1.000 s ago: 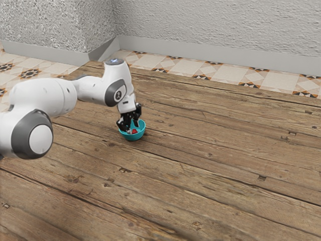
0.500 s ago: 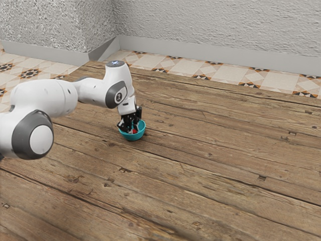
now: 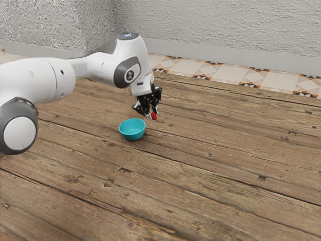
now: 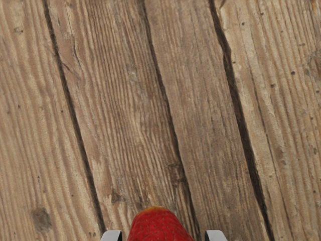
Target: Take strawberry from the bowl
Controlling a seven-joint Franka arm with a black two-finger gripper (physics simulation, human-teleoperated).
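teal bowl (image 3: 132,135) near gripper (image 3: 152,116) holding strawberry (image 3: 154,116)

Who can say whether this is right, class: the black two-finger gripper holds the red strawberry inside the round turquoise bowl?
Not quite: "inside" is wrong. In the exterior view, the gripper does hold the strawberry, but outside the bowl, up beyond its rim.

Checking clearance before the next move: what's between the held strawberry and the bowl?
One pale fingertip of the gripper, on the bowl-facing side of the strawberry, then bare table to the bowl, per the exterior view.
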